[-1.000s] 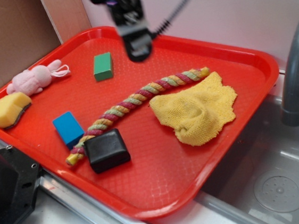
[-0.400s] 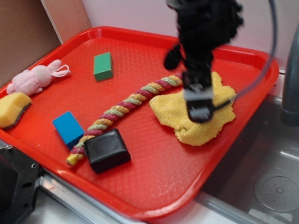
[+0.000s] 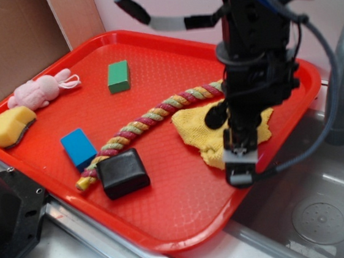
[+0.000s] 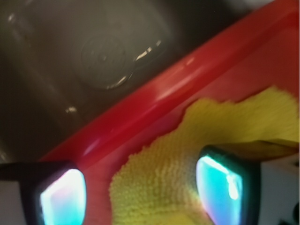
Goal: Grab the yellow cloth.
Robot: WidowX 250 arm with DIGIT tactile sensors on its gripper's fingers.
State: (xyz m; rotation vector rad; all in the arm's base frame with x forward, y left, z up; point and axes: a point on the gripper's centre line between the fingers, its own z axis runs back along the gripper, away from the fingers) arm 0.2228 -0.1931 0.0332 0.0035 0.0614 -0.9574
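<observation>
The gripper (image 3: pixel 239 166) has swung across the tray (image 3: pixel 169 221) to the yellow cloth (image 3: pixel 191 126). Its fingers stand wide open over the cloth's edge nearest the sink (image 3: pixel 328 211), holding nothing; lowering comes next

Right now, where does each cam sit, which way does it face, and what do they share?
Exterior: fixed off the tray's near corner, looking down across the red tray; shows the arm and hand.
Wrist: on the hand, looking down past two open fingers at the tray's sink-side rim and sink.
Shared: yellow cloth, tray rim, sink.
</observation>
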